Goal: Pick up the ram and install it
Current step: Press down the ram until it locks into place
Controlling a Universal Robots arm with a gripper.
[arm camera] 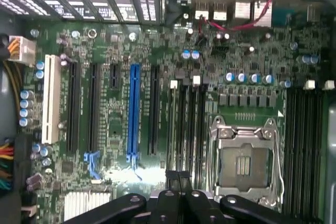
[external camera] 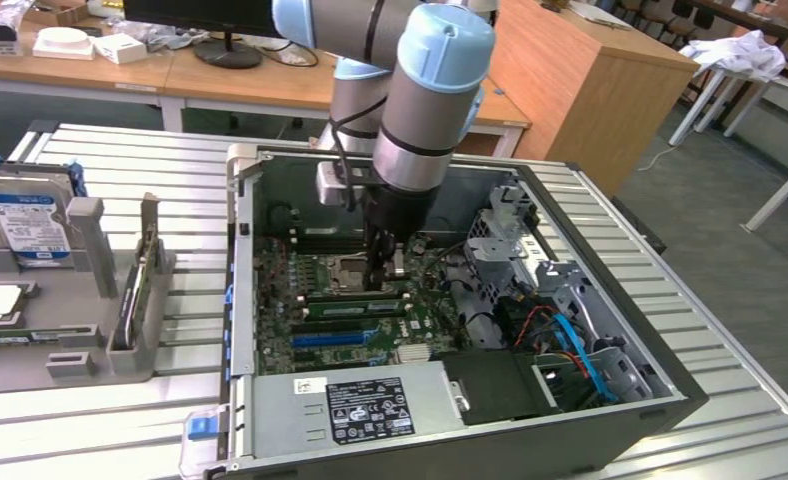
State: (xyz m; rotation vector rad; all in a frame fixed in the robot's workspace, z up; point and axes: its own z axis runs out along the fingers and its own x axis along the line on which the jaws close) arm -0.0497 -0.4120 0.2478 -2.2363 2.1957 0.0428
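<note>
Ram (external camera: pixel 354 302): I see it as a thin green stick standing on edge in one of the black slots, just beside the socket (arm camera: pixel 244 163) and deep inside the case (external camera: pixel 661 380). I judge it light and stiff but fragile. It's a bare board with chips and edge contacts, so I'd hold it only by the long top edge or the short ends, never across the chips, and any push should go straight down and spread evenly, not at a tilt.

The arm drops steeply into the case and blocks only a small part of the motherboard (arm camera: pixel 110 124) in the exterior view. The gripper (external camera: pixel 383 268) hangs right over the ram's slot row with its fingers (arm camera: pixel 169 178) pressed together, and I see nothing between them.

From the wrist, the stick is edge-on and hard to tell from the slot walls. I can't tell whether the fingertips touch it, whether it is fully seated, or whether the white end latches have closed
</note>
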